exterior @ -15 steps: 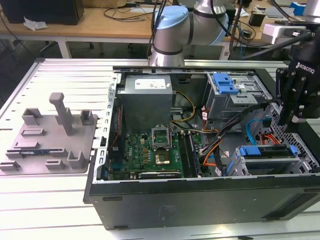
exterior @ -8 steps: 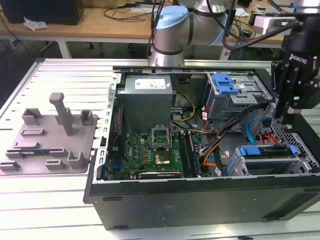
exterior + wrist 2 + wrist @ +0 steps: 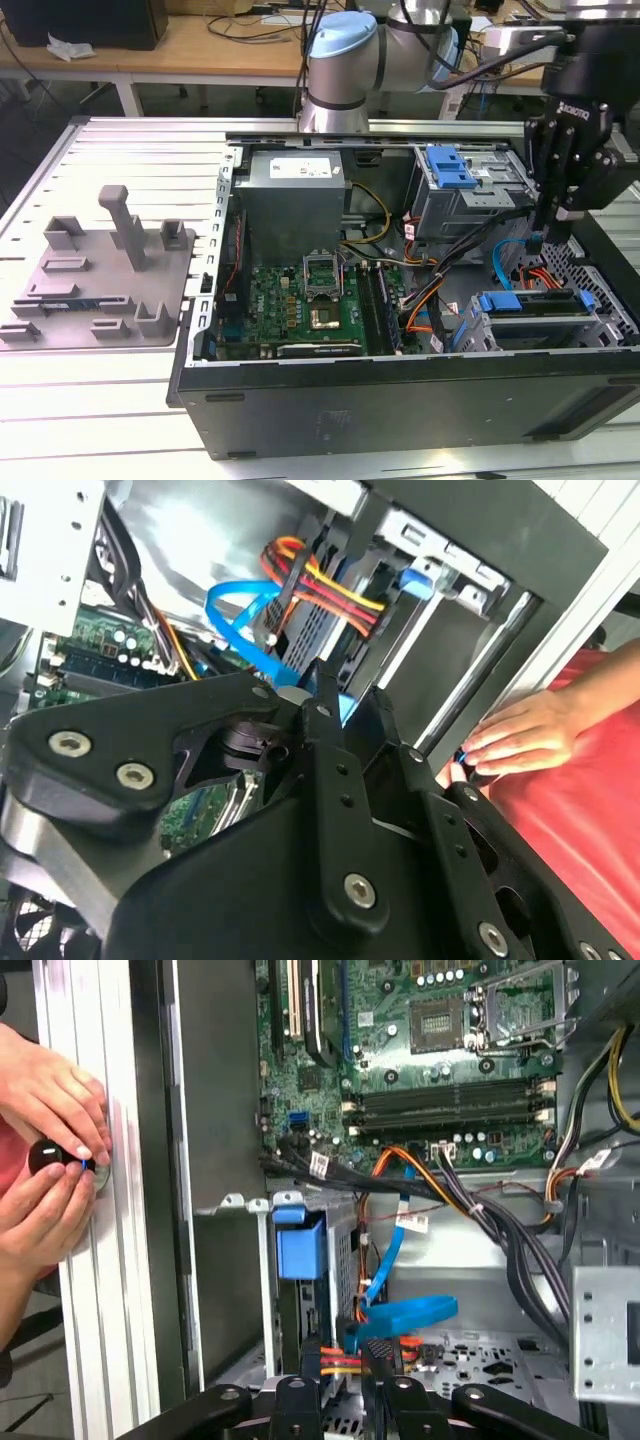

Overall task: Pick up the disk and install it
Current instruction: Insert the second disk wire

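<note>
gripper (image 3: 548, 238) with fingers partly open, holding nothing, poised above the disk (image 3: 530, 303) seated in the computer case (image 3: 400, 400).

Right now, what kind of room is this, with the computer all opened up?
Probably a robotics lab or workshop. An open computer case lies on a slotted metal table, a robot arm reaches over it, and wooden benches strewn with cables stand behind.
</note>
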